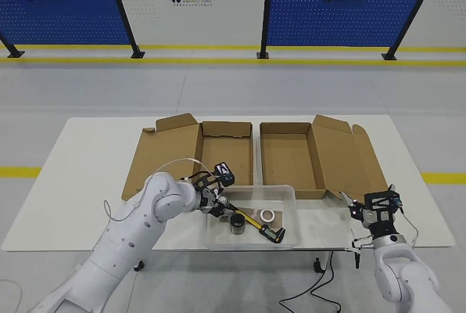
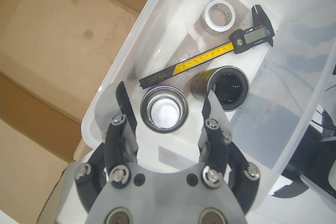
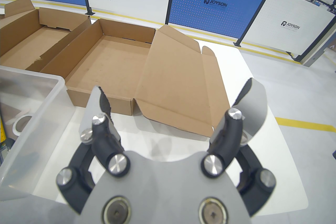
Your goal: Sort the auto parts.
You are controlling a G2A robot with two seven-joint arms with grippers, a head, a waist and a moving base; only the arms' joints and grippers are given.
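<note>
A short, shiny steel cylinder with an open top (image 2: 164,109) stood upright in the clear plastic bin (image 2: 132,36). The fingers of the left pincer (image 2: 166,94) were spread to either side of it. Beside it lay a black-ended bearing sleeve (image 2: 223,88), a yellow-and-black digital caliper (image 2: 210,57) and a silver metal ring (image 2: 219,16). The right pincer (image 3: 173,89) hung spread and empty over the white worktop (image 3: 183,146), near an open brown cardboard box (image 3: 113,57).

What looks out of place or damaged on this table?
A digital caliper lies among the round metal pieces in the clear bin, seemingly a measuring tool, not a part. The cardboard box beside the bin has a torn edge.
</note>
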